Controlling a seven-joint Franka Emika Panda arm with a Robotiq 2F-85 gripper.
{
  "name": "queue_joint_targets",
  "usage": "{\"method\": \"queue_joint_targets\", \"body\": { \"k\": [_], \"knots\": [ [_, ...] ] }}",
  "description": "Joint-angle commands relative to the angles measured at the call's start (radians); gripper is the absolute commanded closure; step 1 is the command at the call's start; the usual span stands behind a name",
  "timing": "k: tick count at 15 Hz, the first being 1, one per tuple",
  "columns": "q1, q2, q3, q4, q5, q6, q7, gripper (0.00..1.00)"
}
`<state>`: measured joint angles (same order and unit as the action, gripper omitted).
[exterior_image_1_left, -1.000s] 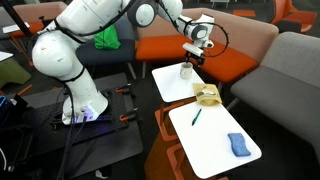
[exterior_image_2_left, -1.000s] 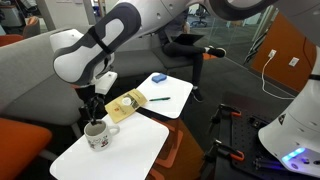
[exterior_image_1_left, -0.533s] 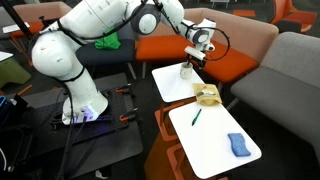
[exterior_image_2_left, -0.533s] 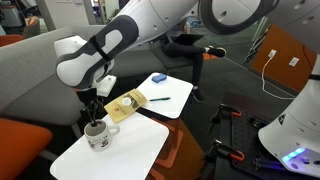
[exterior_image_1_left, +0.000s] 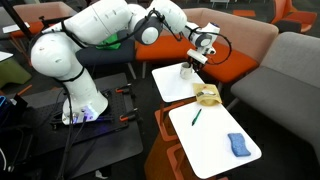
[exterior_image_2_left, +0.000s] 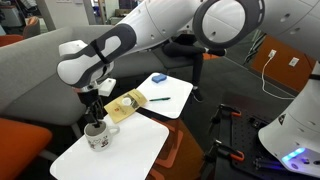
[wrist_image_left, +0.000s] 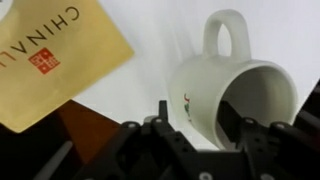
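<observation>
Count:
- white counters: 2, side by side, the mug counter (exterior_image_2_left: 125, 158) and the pen counter (exterior_image_2_left: 186, 93).
- mug (wrist_image_left: 235, 85): 1, white, upright on the mug counter near its edge. The handle points away from the wrist camera. Also seen in both exterior views (exterior_image_1_left: 186, 71) (exterior_image_2_left: 96, 135).
- yellow packet (wrist_image_left: 60, 60): 1, flat, red print on it. It lies across the gap between the two counters (exterior_image_2_left: 127, 104), just beside the mug but apart from it.
- green pen (exterior_image_1_left: 196, 116): 1, on the pen counter, near its middle.
- blue sponge (exterior_image_1_left: 238, 145): 1, at the end of the pen counter, well apart from the mug.

Arm (exterior_image_1_left: 100, 25): 1, white. It rises from its base (exterior_image_1_left: 82, 108) beside the counters, arches over and comes down onto the mug, wrist pointing almost straight down.

Fingers (wrist_image_left: 238, 118): they straddle the mug's near wall. One dark finger is inside the mug, the other is outside against or just beside the outer wall. They stand apart with the wall between them. Cannot tell whether they press on the wall. The mug's base sits on the counter in an exterior view (exterior_image_2_left: 96, 135).
</observation>
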<state>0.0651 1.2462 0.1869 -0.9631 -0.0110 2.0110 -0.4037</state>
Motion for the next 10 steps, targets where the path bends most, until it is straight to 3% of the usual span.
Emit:
{"method": "queue_joint_targets", "body": {
  "k": [1,5,10],
  "knots": [
    [0.011,0.06,0.002,0.127,0.011,-0.112,-0.03,0.73],
    [0.027,0.099,-0.005,0.211,0.004,-0.17,-0.039,0.99],
    [0.023,0.125,-0.001,0.26,-0.005,-0.198,-0.032,0.98]
  ]
}}
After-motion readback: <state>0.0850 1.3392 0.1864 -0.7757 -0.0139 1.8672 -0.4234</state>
